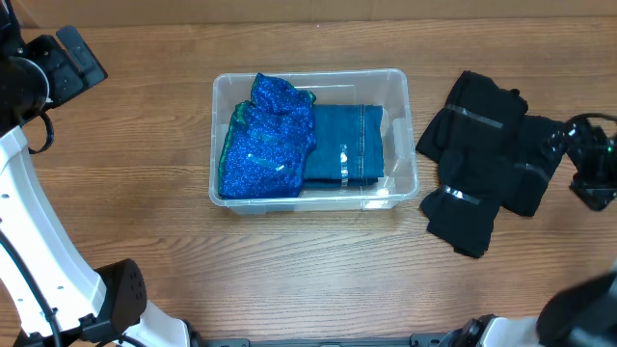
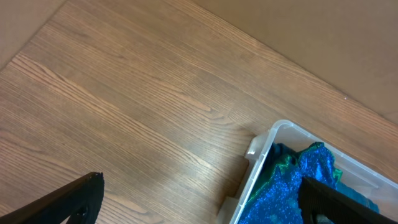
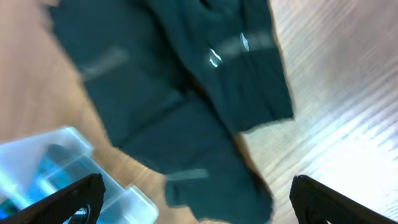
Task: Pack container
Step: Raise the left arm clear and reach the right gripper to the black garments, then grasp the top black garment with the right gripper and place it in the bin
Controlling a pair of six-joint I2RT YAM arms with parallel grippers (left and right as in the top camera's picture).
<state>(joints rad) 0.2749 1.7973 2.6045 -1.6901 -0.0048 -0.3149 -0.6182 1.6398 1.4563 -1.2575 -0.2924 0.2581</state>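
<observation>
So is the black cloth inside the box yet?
No, the black cloth lies on the table beside the container, outside it.

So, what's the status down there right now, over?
Left tool open, empty. Right tool open above black garment, not gripping. Container holds sparkly blue cloth and teal cloth. Nothing in the way.
</observation>
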